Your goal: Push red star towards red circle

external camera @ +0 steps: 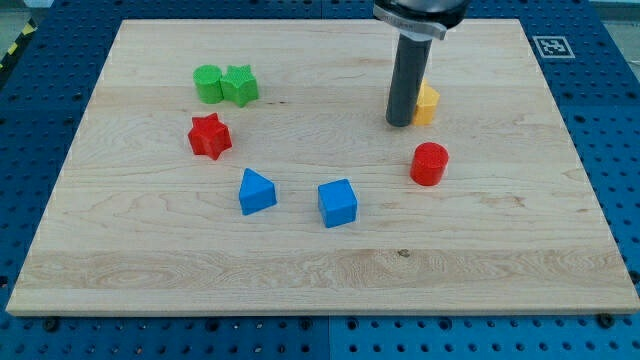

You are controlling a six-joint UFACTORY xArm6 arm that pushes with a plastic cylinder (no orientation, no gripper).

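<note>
The red star point(210, 136) lies on the wooden board at the view's left of centre. The red circle point(429, 164) stands far to its right, at the view's right of centre. My tip point(399, 123) is at the lower end of the dark rod, up and slightly left of the red circle, far to the right of the red star. The tip stands right against the left side of a yellow block point(428, 103), which the rod partly hides.
A green circle point(207, 84) and a green star point(240, 85) sit side by side above the red star. A blue triangular block point(256, 191) and a blue cube point(337, 203) lie between and below the two red blocks. The board point(320, 270) rests on a blue pegboard.
</note>
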